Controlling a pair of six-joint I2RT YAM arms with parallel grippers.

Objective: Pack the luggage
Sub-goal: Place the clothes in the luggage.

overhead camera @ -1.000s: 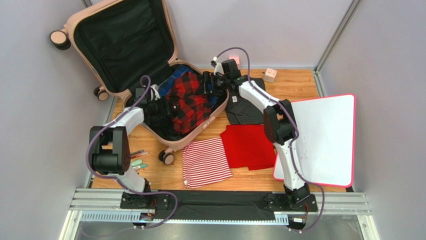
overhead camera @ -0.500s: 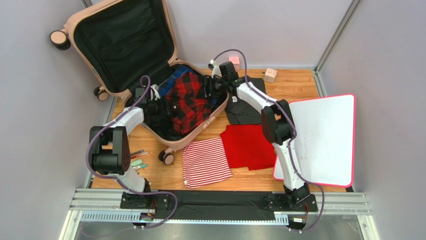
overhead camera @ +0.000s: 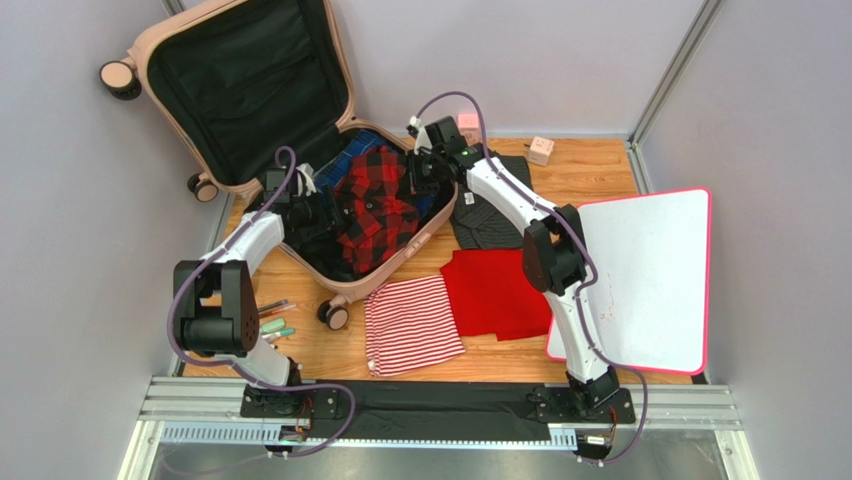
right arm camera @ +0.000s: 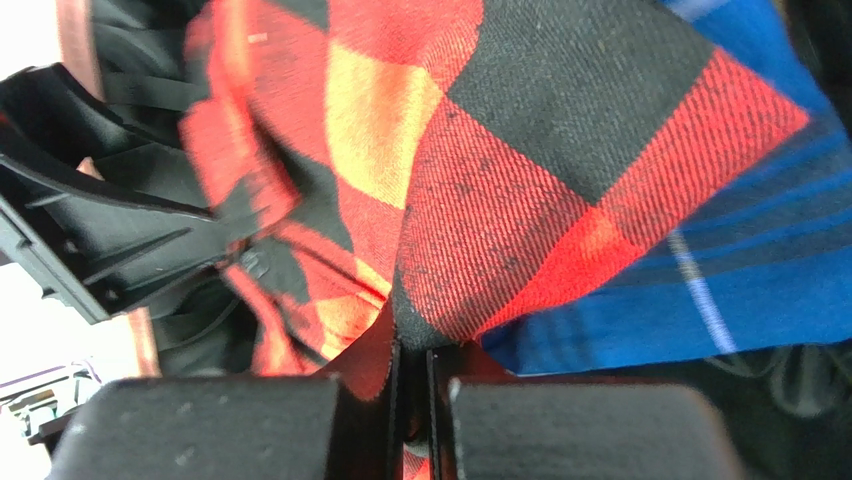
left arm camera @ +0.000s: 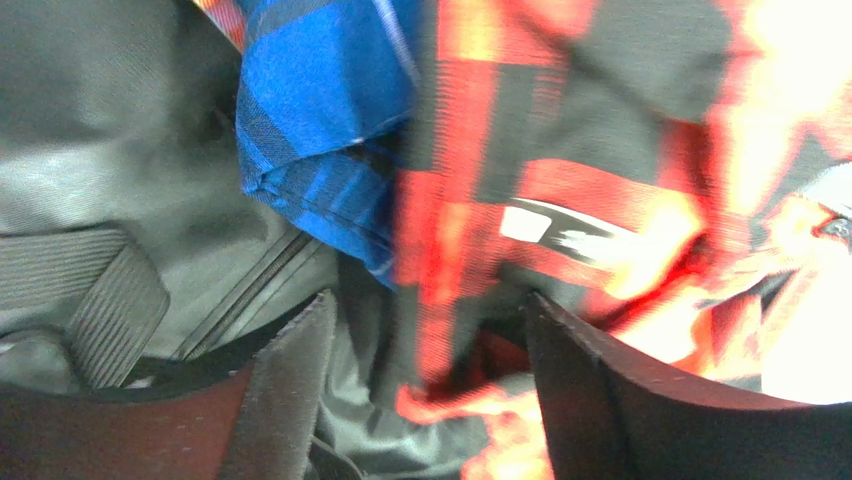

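I see the luggage open at the upper left of the top view: pale pink hard shell, black lining, lid tilted back, casters showing. Its base lies flat, with a red-and-black plaid shirt inside.

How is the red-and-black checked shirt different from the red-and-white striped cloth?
The red-and-black checked shirt has big checks; the red-and-white striped cloth has thin stripes. The shirt lies crumpled inside the open pale pink hard-shell suitcase; the striped cloth lies flat on the wooden table, outside it. The right gripper pinches the shirt; no gripper touches the striped cloth. Both are fabric with red in them.
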